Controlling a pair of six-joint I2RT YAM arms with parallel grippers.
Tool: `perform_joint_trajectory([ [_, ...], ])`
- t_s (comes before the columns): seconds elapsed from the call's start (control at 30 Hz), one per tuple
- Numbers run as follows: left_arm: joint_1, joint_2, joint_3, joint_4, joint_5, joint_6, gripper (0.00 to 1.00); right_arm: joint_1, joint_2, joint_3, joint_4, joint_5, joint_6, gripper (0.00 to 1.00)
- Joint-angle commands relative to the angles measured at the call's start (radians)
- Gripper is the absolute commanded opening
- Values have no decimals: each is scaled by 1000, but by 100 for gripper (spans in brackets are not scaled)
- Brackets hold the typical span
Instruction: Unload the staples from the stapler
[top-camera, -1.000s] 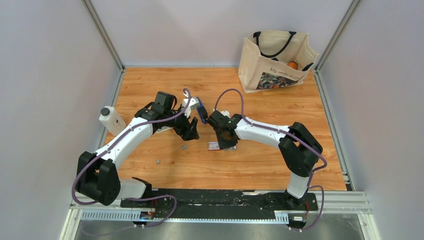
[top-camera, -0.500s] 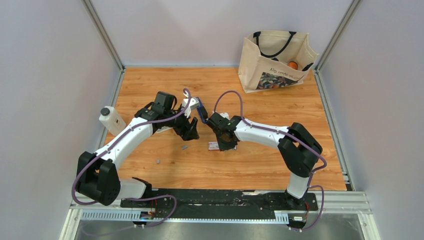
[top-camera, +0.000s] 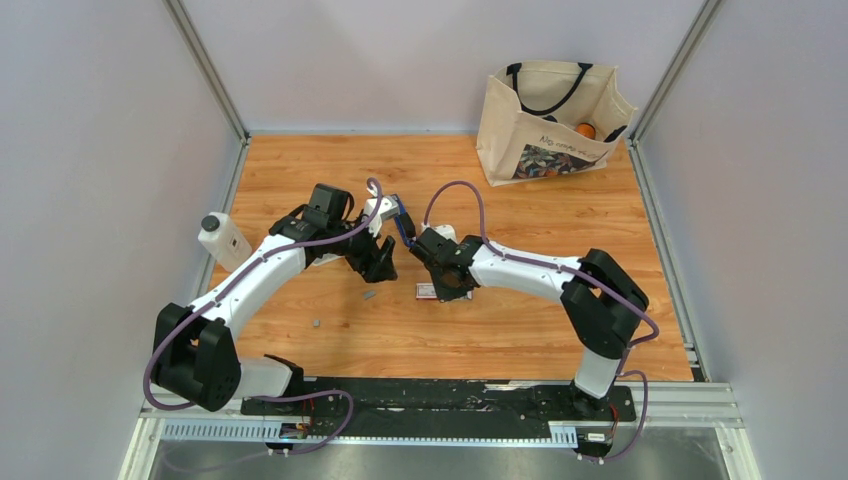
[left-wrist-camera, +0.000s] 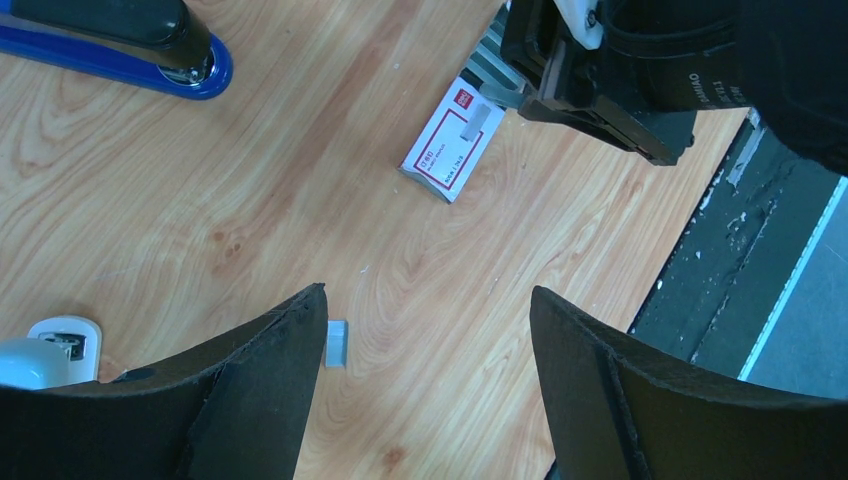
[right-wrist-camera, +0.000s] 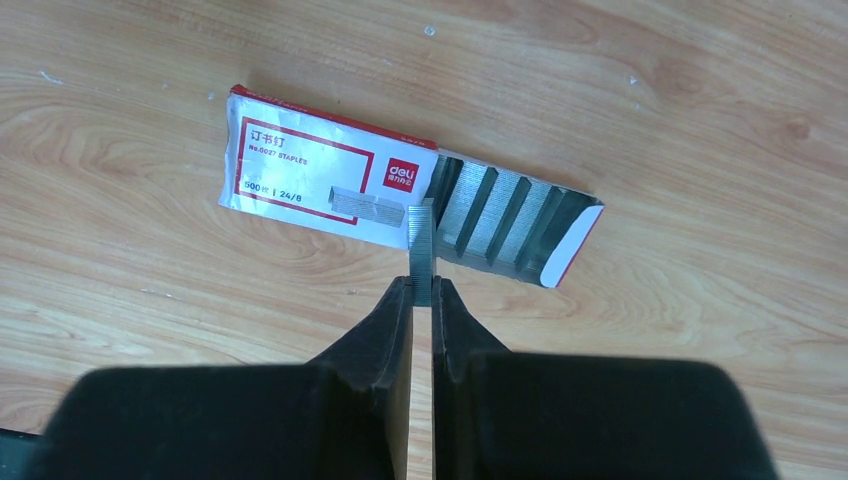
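One strip of staples (right-wrist-camera: 421, 235) was held pinched between the almost closed jaws of the right gripper (right-wrist-camera: 421, 290). It was poised just above the red-and-white carton (right-wrist-camera: 320, 175), whose grey tray (right-wrist-camera: 510, 225) was slid partly out. The left gripper (left-wrist-camera: 428, 300) was spread wide with nothing in it, over the table (left-wrist-camera: 250, 200), and a loose strip (left-wrist-camera: 337, 343) lay just beside one finger. The stapler (left-wrist-camera: 120, 40) was lying on the table beyond the left gripper, apart from both sets of jaws. Whether its magazine was emptied could not be told.

The step in hand was judged to be the putting away of a removed strip. For the next move, the strip would need to be lined up with the open tray, lowered into it and released by a gentle opening of the jaws. After that, the loose strip could be collected.
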Motion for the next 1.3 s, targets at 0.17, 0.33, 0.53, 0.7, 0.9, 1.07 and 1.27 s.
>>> perform_joint_trajectory([
  [0.17,-5,-39,7,-1,6,21,82,64,-58,40,-46,158,-53,5],
  [0.33,-5,-43,7,-4,8,21,82,70,-41,49,-80,173,-50,5],
  [0.53,-5,-51,8,-6,3,24,82,75,-20,58,-109,182,-44,6],
  [0.7,-5,-53,8,-9,3,24,82,75,-20,86,-146,213,-47,6],
  [0.9,-5,-54,10,-12,3,24,82,70,-42,101,-215,316,-61,6],
  [1.07,-5,-53,8,-15,2,29,82,-19,-88,28,-229,360,-47,6],
  [1.27,-5,-54,15,-21,0,27,82,-103,-47,-21,-224,452,-55,6],
])
